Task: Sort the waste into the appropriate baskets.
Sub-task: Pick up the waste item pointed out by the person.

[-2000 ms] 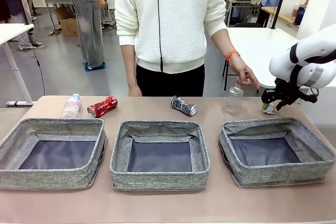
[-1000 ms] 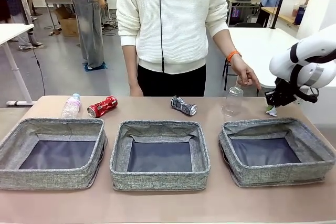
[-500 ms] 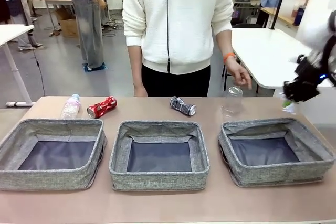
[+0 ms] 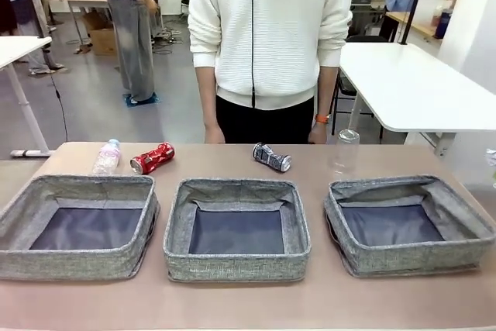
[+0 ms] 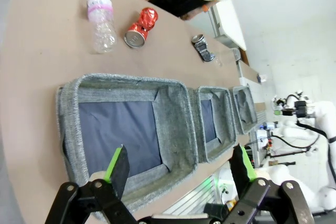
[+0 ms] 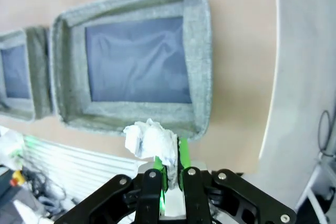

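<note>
Right end effector (image 6: pixel 170 157) swung rightward toward table (image 6: pixel 239 77) edge (paper wad (image 6: pixel 149 139) clamped).

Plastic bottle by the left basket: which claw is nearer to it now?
Left. The left claw hangs open short of the left basket, the plastic bottle just beyond it. The right claw, shut on the paper wad, is out past the right basket.

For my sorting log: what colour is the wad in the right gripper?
White; the crumpled paper wad shows best in the right wrist view.
</note>
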Controlling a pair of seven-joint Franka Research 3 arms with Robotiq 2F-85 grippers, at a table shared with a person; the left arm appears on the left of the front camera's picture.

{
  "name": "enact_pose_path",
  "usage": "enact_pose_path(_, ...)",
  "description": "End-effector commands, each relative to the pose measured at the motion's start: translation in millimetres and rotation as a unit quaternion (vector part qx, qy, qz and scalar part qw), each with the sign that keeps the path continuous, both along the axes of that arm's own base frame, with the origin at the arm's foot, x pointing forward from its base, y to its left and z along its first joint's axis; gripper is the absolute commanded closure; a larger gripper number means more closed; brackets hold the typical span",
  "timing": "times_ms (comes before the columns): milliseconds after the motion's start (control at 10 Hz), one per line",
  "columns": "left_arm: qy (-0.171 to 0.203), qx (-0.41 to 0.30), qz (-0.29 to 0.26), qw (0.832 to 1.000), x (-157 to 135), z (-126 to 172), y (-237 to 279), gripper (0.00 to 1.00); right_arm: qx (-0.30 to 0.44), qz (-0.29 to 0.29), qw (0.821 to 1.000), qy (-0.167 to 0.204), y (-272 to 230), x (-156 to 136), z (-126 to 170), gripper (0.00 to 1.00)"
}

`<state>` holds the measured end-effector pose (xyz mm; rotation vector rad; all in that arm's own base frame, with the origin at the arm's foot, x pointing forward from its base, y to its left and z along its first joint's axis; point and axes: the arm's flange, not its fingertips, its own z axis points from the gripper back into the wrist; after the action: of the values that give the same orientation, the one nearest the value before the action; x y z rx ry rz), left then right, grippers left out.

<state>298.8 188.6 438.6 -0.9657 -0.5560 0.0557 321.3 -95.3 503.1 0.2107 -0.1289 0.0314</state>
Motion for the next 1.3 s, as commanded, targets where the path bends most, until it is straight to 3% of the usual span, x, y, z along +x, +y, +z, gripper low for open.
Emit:
enact_pose_path(0,-0.012,-0.005,-0.003,1.000,1.9,0.2,-0.5,0.00,0.003,-0.007,0.999,0.035,-6.5,31.2,-9.3,0.96)
enact_pose_path(100,-0.012,-0.005,-0.003,1.000,1.9,0.2,-0.5,0.00,0.000,0.000,1.000,0.000,0.0,0.0,0.0,0.96)
enact_pose_path(200,-0.012,-0.005,-0.003,1.000,1.9,0.2,-0.5,0.00,0.099,-0.013,0.994,0.046,3.3,34.8,-29.0,0.89)
enact_pose_path(300,-0.012,-0.005,-0.003,1.000,1.9,0.2,-0.5,0.00,0.148,-0.002,0.988,0.033,24.1,50.3,-30.5,0.89)
enact_pose_path(400,-0.012,-0.005,-0.003,1.000,1.9,0.2,-0.5,0.00,0.176,-0.008,0.984,0.029,57.4,57.5,-12.4,0.89)
enact_pose_path(600,-0.012,-0.005,-0.003,1.000,1.9,0.2,-0.5,0.00,0.173,-0.087,0.980,0.033,148.6,49.3,36.7,0.89)
enact_pose_path(800,-0.012,-0.005,-0.003,1.000,1.9,0.2,-0.5,0.00,0.112,-0.016,0.993,0.028,253.7,5.0,69.3,0.89)
enact_pose_path(1100,-0.012,-0.005,-0.003,1.000,1.9,0.2,-0.5,0.00,0.066,0.117,0.991,0.015,326.2,-52.0,63.4,0.89)
enact_pose_path(1200,-0.012,-0.005,-0.003,1.000,1.9,0.2,-0.5,0.00,0.092,0.048,0.994,0.024,313.9,-39.1,75.6,0.89)
